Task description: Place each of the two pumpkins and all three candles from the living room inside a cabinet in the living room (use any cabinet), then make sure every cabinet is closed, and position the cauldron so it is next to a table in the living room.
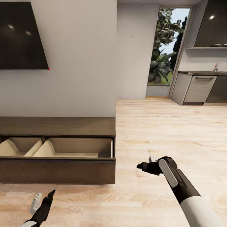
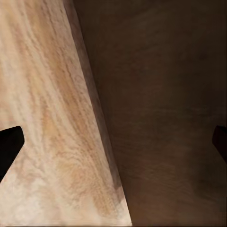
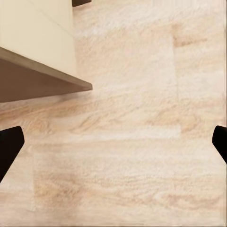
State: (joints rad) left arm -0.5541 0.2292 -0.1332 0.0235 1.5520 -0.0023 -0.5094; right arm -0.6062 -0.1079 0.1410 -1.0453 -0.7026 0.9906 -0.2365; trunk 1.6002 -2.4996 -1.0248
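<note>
- The cabinet stands against the wall under a dark TV, at the left of the head view. One drawer is pulled out, and its pale inside shows no load.
- Count: one cabinet, one open drawer with two bays in view split by a slanted divider; zero pumpkins, zero candles, zero cauldrons and zero tables in view.
- Left gripper hangs low, just in front of the drawer front. Its fingers sit at opposite edges of the left wrist view, so it is released and holds nothing.
- Right gripper hovers over bare floor, just beyond the cabinet's right end. Its fingers are likewise spread wide, with nothing between them.
- Handling, as a judgement: the drawer front is flat, stiff and handleless, so there is little to pinch. It should slide shut on its runners with a flat push at mid-front; a push near one end may skew it.
- The top lip of the front looks like the one edge a finger could hook to pull it.
- The things to stow are out of view, so their weight and grip cannot be judged here.
- A kitchen with a dishwasher and a glass door lies well apart, at the far right.
</note>
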